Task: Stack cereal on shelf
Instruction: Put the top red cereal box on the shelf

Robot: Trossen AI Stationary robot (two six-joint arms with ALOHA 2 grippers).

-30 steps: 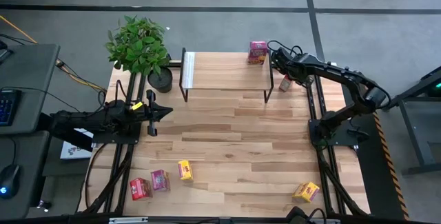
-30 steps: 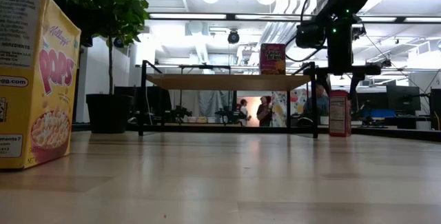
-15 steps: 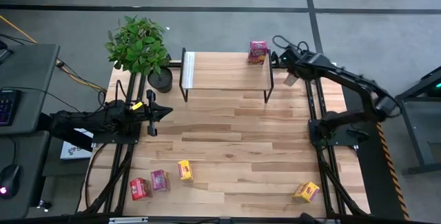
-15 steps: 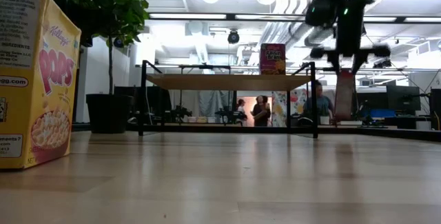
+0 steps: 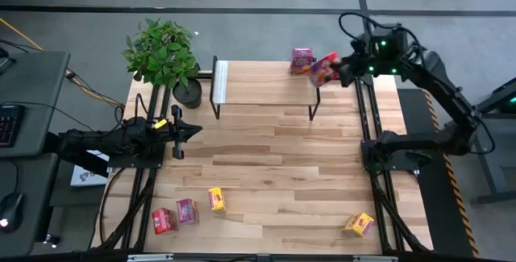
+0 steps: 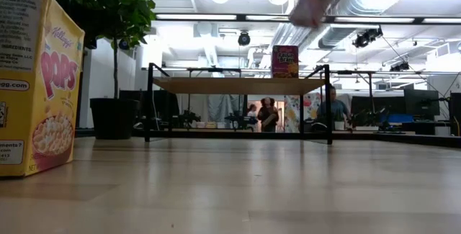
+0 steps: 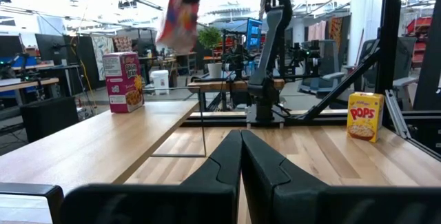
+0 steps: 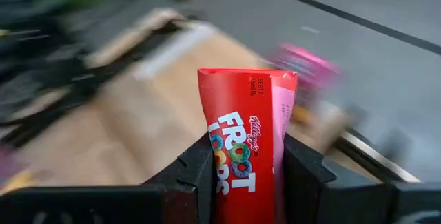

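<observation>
Carrying a light, crushable red cereal box [image 8: 247,141] above the shelf's [image 5: 258,82] right end, right end effector [image 8: 244,156] clamping its broad faces gently, avoiding denting thin cardboard.

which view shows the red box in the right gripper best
The right wrist view: the red box is large in the lower middle of the frame, clamped in the right gripper, label readable. The high view shows it small beside the shelf; the low and left wrist views show only a blur.

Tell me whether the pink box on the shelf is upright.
Upright. The pink box stands on its base on the shelf, taller than wide, near its right end.
</observation>
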